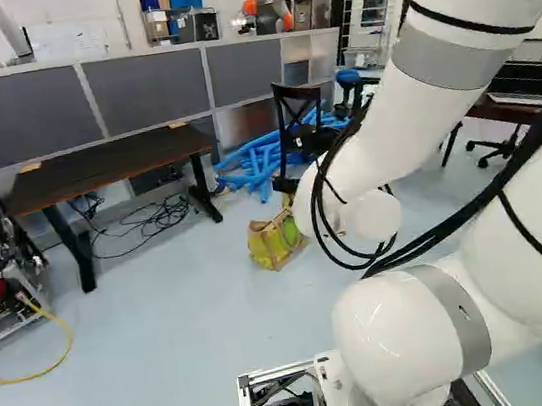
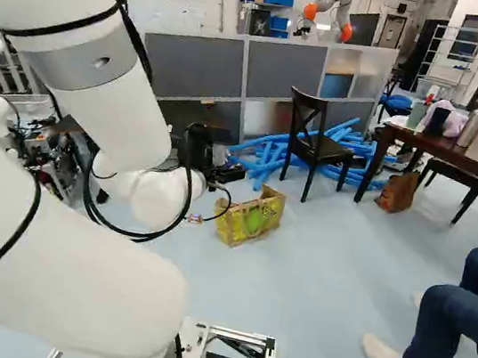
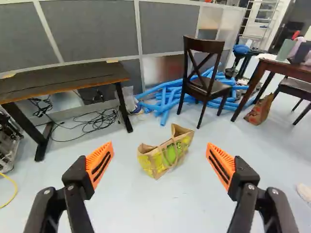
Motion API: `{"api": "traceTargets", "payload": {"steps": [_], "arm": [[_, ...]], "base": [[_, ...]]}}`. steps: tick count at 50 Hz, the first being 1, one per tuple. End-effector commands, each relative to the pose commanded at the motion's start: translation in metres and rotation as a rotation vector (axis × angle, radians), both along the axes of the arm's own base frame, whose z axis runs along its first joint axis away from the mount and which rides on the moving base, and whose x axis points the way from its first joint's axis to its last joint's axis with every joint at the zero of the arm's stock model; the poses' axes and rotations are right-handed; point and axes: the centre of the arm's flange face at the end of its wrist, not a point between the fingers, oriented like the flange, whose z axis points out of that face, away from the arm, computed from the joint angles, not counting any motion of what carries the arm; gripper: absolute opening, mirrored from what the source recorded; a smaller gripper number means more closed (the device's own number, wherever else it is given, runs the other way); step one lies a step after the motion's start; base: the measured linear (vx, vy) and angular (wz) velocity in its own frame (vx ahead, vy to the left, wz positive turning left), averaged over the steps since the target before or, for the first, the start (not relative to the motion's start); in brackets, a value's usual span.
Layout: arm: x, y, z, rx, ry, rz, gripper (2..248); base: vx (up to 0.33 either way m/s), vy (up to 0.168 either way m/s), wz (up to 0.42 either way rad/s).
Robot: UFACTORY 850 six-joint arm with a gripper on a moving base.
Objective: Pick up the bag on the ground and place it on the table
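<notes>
Down on the floor (image 3: 136, 208): yellow-tan bag (image 3: 165, 154), gripper (image 2: 198, 150) spread wide

So the bag's sitting ahead of the gripper, beyond its two fingers (image 3: 100, 166), which are way apart. Blue tubes (image 3: 167, 97) and a black chair (image 3: 208, 88) are behind it, and a dark table (image 3: 63, 80)'s off to one side.

bag (image 3: 167, 155): paper-like | arm (image 1: 401, 336): smooth, glossy | floor (image 3: 146, 208): smooth | bottle (image 2: 473, 126): metal | panels (image 3: 92, 29): matt
</notes>
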Motion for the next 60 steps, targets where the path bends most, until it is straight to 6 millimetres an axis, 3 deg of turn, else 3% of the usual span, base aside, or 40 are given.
{"api": "traceTargets", "payload": {"steps": [32, 60], "arm": [[0.0000, 0.0000, 0.0000, 0.000, 0.000, 0.000, 247], [0.0000, 0.0000, 0.0000, 0.000, 0.000, 0.000, 247]], "base": [[0.254, -0.070, -0.050], [0.247, -0.007, -0.019]]}}
